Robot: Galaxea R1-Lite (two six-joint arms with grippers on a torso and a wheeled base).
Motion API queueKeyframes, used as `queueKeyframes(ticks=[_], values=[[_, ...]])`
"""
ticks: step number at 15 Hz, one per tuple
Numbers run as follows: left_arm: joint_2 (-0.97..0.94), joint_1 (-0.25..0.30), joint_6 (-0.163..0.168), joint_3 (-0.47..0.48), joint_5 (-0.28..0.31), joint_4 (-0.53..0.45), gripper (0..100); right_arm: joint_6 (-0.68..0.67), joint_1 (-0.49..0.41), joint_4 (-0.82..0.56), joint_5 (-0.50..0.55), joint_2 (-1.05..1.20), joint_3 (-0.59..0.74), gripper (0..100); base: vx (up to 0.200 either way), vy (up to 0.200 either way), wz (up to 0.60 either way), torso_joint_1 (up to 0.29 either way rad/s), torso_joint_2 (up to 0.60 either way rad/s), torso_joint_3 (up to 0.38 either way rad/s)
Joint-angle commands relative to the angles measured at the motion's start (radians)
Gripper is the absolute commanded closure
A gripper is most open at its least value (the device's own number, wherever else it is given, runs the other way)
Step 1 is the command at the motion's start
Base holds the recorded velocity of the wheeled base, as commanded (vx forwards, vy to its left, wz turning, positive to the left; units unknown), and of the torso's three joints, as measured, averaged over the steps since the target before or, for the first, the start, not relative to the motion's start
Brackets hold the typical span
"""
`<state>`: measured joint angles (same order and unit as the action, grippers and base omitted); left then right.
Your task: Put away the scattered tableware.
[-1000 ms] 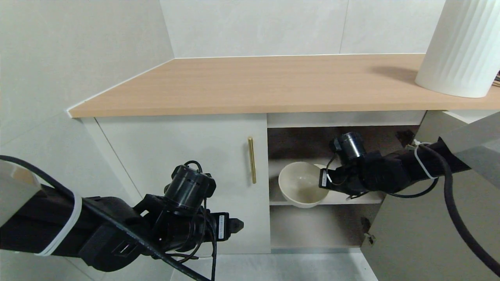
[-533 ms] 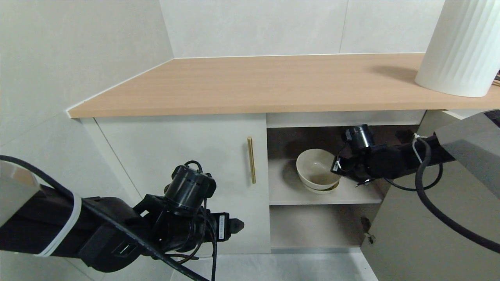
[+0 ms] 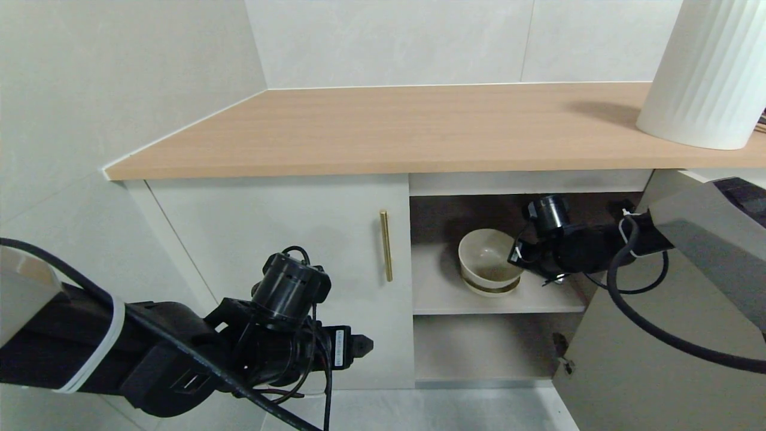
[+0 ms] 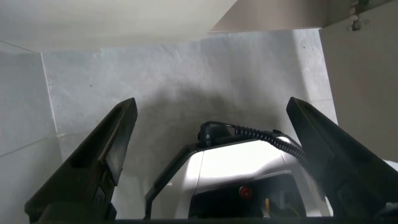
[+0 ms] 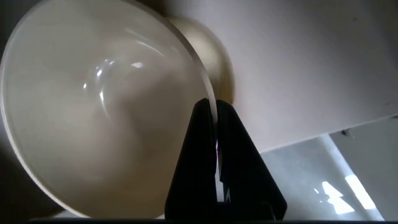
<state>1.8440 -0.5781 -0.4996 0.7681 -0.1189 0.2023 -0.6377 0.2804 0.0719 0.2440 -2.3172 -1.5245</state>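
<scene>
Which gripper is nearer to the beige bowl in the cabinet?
Right. The right gripper clamps the bowl at its rim; the left gripper hangs outside, before the closed door.

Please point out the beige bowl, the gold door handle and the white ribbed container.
beige round bowl [image 3: 486, 258], head view, inner wall.
gold bar door handle [image 3: 386, 245], head view, middle of the bar.
white ribbed container [image 3: 706, 72], head view, side wall.

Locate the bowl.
In the head view the bowl is on the open cabinet's upper shelf, right of the gold handle, rim pinched by the right gripper.
</scene>
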Motion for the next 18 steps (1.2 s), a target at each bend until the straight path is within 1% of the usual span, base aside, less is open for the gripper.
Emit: queueKeyframes(ticks=[1,16,17,18], values=[[0.001,0.000,-0.001,0.000,-0.001,0.000,0,-0.004,-0.004,0.000,0.001,-0.031,-0.017,100,0.000,0.000,0.00,0.000,0.00,0.000],[-0.002,0.000,-0.001,0.000,-0.001,0.000,0,-0.017,-0.010,0.000,0.003,-0.059,-0.042,100,0.000,0.000,0.00,0.000,0.00,0.000],[-0.002,0.000,-0.001,0.000,-0.001,0.000,0,-0.017,-0.009,0.000,0.004,-0.059,-0.040,0,0.000,0.000,0.00,0.000,0.00,0.000],[-0.002,0.000,-0.001,0.000,-0.001,0.000,0,-0.017,-0.006,0.000,0.003,-0.059,-0.039,0,0.000,0.000,0.00,0.000,0.00,0.000]])
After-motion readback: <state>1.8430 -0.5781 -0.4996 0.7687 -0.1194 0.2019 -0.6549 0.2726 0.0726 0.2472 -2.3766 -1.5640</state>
